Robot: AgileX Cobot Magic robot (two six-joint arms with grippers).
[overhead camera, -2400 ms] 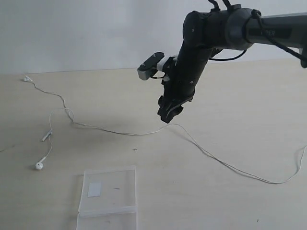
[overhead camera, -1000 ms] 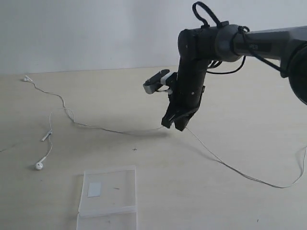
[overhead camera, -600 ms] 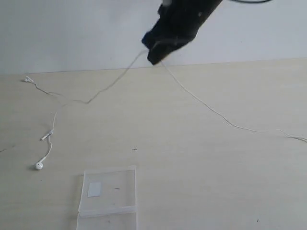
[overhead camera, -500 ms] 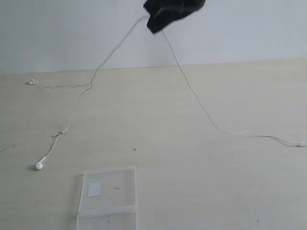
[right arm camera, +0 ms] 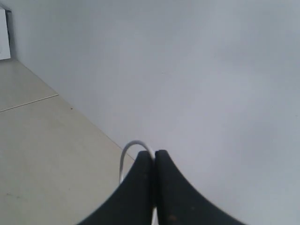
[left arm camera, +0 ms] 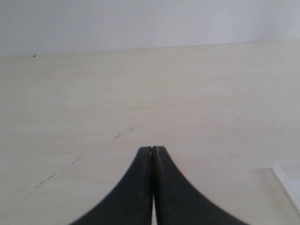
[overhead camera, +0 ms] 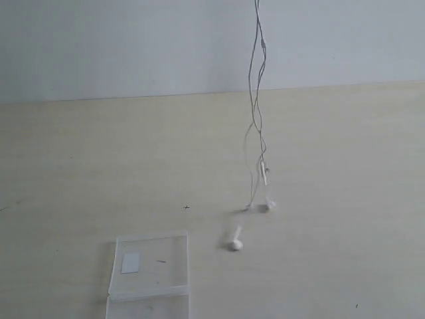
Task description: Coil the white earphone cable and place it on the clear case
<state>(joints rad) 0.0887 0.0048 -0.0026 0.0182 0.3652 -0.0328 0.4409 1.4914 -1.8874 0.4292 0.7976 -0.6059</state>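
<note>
The white earphone cable hangs in several strands from above the top edge of the exterior view. Its inline remote dangles low, and two earbuds touch the table right of the clear case. My right gripper is shut on the cable, a white loop arching over one finger; this gripper is out of the exterior view. My left gripper is shut with nothing in it, low over bare table, with a corner of the clear case showing beside it.
The case holds a small whitish label. A pale wall rises behind the wooden table. Tiny dark specks mark the tabletop.
My right gripper has risen out of the exterior view with the cable. The cable has left the table's left and right sides and now hangs vertically, its earbuds dragged to the middle.
</note>
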